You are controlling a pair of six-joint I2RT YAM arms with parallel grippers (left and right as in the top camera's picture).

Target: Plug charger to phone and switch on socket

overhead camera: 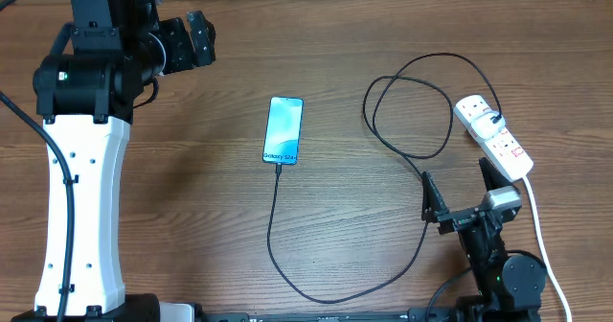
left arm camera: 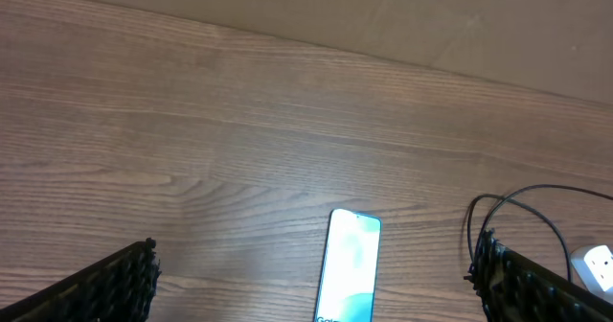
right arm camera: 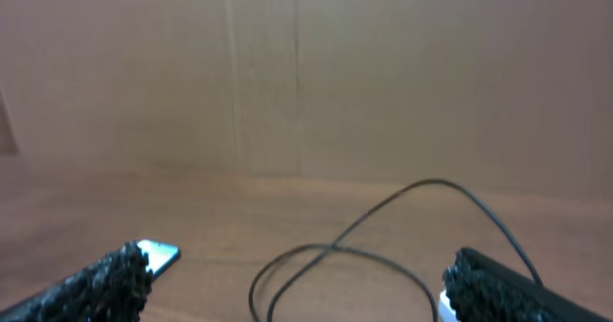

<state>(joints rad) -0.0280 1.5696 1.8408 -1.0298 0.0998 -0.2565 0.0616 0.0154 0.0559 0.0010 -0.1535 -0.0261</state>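
Scanning the counter (overhead camera: 192, 188), you see left fingers (left arm camera: 105, 284) and right fingers (right arm camera: 96, 284) spread wide, holding nothing; charger (overhead camera: 270, 221) touches the near edge of the phone (overhead camera: 283, 130); socket (overhead camera: 493, 135) lies far right.

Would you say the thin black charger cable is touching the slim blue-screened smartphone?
Touching. The overhead view shows the tip of the black charger cable meeting the smartphone at its short edge by the small text, with no gap visible.

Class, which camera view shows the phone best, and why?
The overhead view: the whole phone lies flat with its lit screen up, all four edges visible. The left wrist view crops its lower end at the frame edge; the right wrist view catches only one corner.
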